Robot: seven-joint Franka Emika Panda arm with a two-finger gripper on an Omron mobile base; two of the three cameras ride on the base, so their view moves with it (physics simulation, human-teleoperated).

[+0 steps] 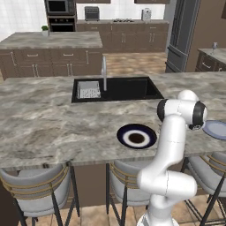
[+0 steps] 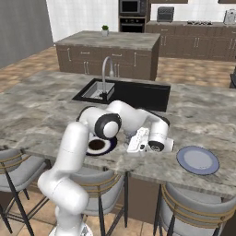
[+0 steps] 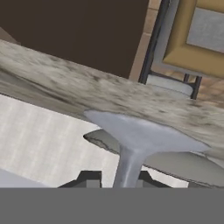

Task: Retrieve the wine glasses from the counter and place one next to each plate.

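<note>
Marbled stone island [image 2: 41,115] top carries a wine glass [image 3: 135,140] near its front edge, between the navy-rimmed plate [image 1: 137,135] and the pale blue plate [image 2: 198,160]. Around its stem stand the two finger tips of the gripper [image 3: 118,178], a little apart; whether they squeeze it, I cannot tell. Behind sits a black sink [image 1: 115,88].

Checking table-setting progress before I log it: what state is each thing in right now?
wine glass: stem between the fingertips, foot at the island top.
gripper: low over the island, around the stem; gripping or released, cannot tell.
navy-rimmed plate: flat on the island, bare, the wine glass beside it.
pale blue plate: flat on the island, bare.
</note>
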